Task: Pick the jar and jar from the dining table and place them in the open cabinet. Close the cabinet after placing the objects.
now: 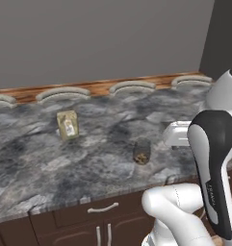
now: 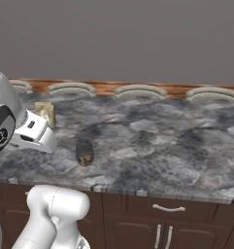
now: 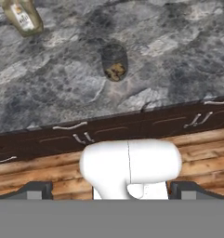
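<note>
On the marbled table [image 1: 50, 163], near its front edge, the small dark jar [image 1: 142, 152] is standing alone, the hand [image 3: 111, 190] hanging released, well apart.

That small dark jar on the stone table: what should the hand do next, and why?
Probably swing forward and down toward the small dark jar. The hand is open and holds nothing, with its fingers well back from the jar, which stands alone near the front edge of the dining table.
</note>
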